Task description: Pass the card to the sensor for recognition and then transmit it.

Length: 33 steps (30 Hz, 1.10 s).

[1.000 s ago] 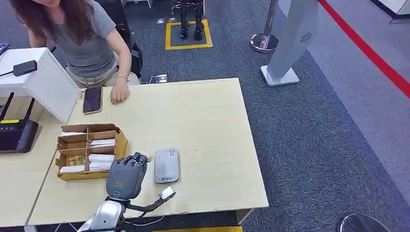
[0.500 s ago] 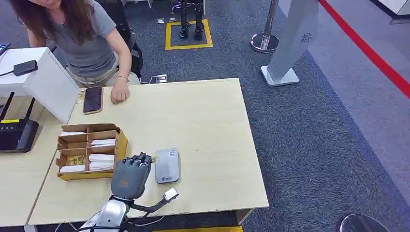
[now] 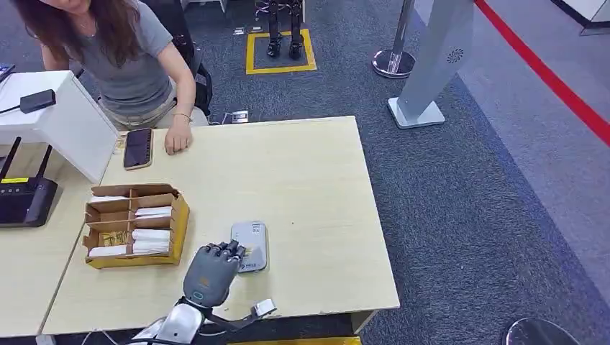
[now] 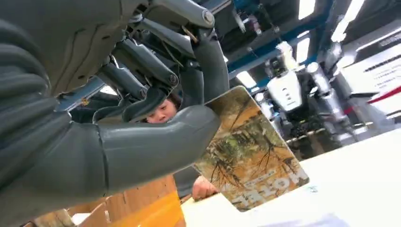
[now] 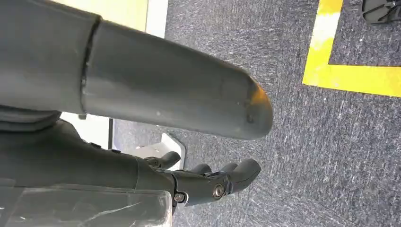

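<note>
My left hand (image 3: 212, 272) hovers over the near left corner of the grey card sensor (image 3: 250, 246), which lies flat on the wooden table (image 3: 309, 187). In the left wrist view the thumb (image 4: 156, 146) and the darker fingers (image 4: 208, 61) pinch a card (image 4: 248, 161) printed with a brown tree picture. The card's lower corner sits just above the pale surface below it. My right hand (image 5: 165, 99) hangs over the grey carpet with thumb and fingers apart and nothing in it.
A cardboard box (image 3: 133, 224) with compartments of white cards stands left of the sensor. A person (image 3: 126, 65) sits at the far left, one hand (image 3: 177, 140) resting on the table beside a phone (image 3: 137, 148). A black router (image 3: 25, 201) sits on the left desk.
My left hand has moved right and toward the table's near edge, from beside the cardboard box to the sensor's near left corner. The person and the sensor have stayed put.
</note>
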Tool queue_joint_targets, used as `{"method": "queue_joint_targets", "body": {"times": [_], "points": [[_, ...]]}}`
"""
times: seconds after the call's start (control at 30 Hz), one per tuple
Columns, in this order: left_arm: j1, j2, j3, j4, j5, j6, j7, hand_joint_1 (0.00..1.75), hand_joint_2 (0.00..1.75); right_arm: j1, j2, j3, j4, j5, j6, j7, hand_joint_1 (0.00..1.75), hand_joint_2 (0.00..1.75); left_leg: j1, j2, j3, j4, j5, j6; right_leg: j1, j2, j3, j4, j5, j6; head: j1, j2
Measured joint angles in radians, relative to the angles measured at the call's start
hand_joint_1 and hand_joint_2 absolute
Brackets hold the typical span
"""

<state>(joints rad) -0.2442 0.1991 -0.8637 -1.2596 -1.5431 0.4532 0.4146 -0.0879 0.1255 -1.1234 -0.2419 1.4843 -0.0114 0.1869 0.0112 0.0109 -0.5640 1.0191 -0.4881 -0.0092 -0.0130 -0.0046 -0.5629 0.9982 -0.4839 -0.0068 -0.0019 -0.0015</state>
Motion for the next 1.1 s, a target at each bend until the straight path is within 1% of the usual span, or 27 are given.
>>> {"method": "queue_joint_targets", "body": {"times": [0.2,0.37,0.43,0.87,0.97,1.07,1.1], "points": [[0.006,-0.014,0.0,0.032,0.0,0.002,-0.02,1.75,1.75,0.0,0.0,0.0,0.0,0.005,0.0,-0.001,0.0,0.0,0.0,0.0,0.0,0.0,0.0,0.0,0.0,0.0,0.0,0.0,0.0,0.0,0.0,0.0],[0.009,-0.026,0.0,0.054,0.0,-0.035,-0.021,1.75,1.75,0.0,0.0,0.0,0.0,0.011,0.0,-0.001,0.0,0.0,0.0,0.0,0.0,0.0,0.0,0.0,0.0,0.0,0.0,0.0,0.0,0.0,0.0,0.0],[0.01,-0.029,0.0,0.062,0.0,-0.037,-0.028,1.75,1.75,0.0,0.0,0.0,0.0,0.011,0.0,-0.001,0.0,0.0,0.0,0.0,0.0,0.0,0.0,0.0,0.0,0.0,0.0,0.0,0.0,0.0,0.0,0.0],[0.01,-0.038,0.0,0.077,0.0,-0.053,-0.025,1.75,1.75,0.0,0.0,0.0,0.0,0.01,0.0,-0.004,0.0,0.0,0.0,0.0,0.0,0.0,0.0,0.0,0.0,0.0,0.0,0.0,0.0,0.0,0.0,0.0],[0.006,-0.037,0.0,0.076,0.0,-0.061,0.011,1.75,1.75,0.0,0.0,0.0,0.0,0.012,0.0,-0.004,0.0,0.0,0.0,0.0,0.0,0.0,0.0,0.0,0.0,0.0,0.0,0.0,0.0,0.0,0.0,0.0],[-0.016,-0.018,-0.001,0.064,0.0,-0.081,0.1,1.75,1.75,0.0,0.0,0.001,0.0,0.016,-0.001,-0.005,0.0,0.0,0.0,0.0,0.0,0.0,0.0,0.0,0.0,0.0,0.0,0.0,0.0,0.0,0.0,0.0],[-0.027,-0.004,-0.003,0.054,0.0,-0.087,0.131,1.75,1.75,0.0,0.0,0.001,0.0,0.016,-0.001,-0.005,0.0,0.0,0.0,0.0,0.0,0.0,0.0,0.0,0.0,0.0,0.0,0.0,0.0,0.0,0.0,0.0]]}}
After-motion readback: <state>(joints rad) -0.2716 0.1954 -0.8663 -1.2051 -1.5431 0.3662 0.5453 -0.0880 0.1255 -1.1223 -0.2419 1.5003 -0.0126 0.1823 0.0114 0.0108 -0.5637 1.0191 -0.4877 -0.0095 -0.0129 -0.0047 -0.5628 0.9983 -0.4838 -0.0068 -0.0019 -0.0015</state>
